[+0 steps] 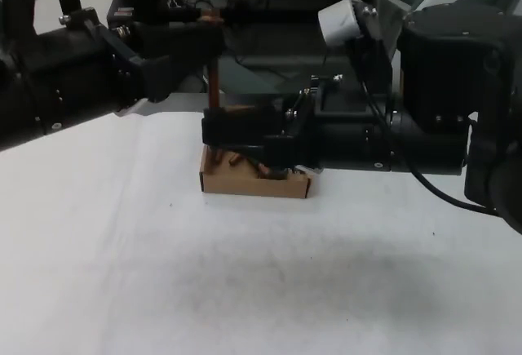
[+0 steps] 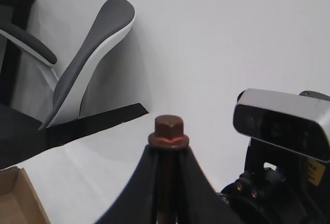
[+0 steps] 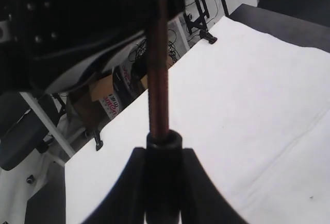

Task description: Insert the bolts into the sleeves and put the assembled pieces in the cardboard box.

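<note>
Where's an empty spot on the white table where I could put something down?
The big bare stretch of table in front of the cardboard box is free, and so is the patch left of the box. It's crowded right above the box, where the bolt in the left gripper meets the sleeve in the right gripper.

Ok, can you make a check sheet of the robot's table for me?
Surface: white cloth over the bench.
Job's things: bolt upright, shaft reaching the sleeve's top; box holds dark pieces.
Clutter: nothing seen.
Grippers: left gripper shut on bolt; right gripper shut on sleeve.
Cables: black cable hanging along the right arm.
Surroundings: chair beyond the bench.
</note>
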`<action>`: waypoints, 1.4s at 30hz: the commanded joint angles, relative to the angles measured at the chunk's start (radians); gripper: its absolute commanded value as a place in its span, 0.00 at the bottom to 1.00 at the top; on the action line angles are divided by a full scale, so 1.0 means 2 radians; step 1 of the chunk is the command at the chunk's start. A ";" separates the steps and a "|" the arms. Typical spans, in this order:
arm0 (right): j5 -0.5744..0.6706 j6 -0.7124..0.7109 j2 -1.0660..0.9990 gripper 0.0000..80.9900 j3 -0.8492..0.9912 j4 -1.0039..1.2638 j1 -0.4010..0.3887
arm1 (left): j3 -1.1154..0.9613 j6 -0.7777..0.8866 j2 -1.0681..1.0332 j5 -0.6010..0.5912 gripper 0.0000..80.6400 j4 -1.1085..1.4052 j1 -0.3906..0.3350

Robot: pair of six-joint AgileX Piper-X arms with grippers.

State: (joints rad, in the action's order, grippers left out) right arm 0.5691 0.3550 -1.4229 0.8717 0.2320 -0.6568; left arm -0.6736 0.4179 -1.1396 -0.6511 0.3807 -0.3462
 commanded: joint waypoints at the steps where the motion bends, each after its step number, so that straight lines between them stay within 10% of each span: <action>1: -0.005 0.003 0.001 0.01 0.008 0.014 0.002 | -0.001 -0.004 0.002 0.000 0.02 0.000 -0.001; 37: -0.028 0.010 0.001 0.01 0.026 0.036 0.012 | -0.001 -0.026 0.002 0.037 0.01 -0.053 -0.047; 39: -0.028 0.010 0.001 0.01 0.026 0.036 0.012 | -0.001 -0.028 0.002 0.023 0.11 -0.052 -0.047; 42: -0.028 0.010 0.001 0.01 0.026 0.036 0.012 | -0.001 -0.032 0.002 -0.005 0.59 -0.052 -0.047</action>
State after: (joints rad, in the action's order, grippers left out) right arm 0.5213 0.3769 -1.4229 0.8968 0.2692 -0.6393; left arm -0.6736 0.3572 -1.1396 -0.5660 0.2905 -0.4214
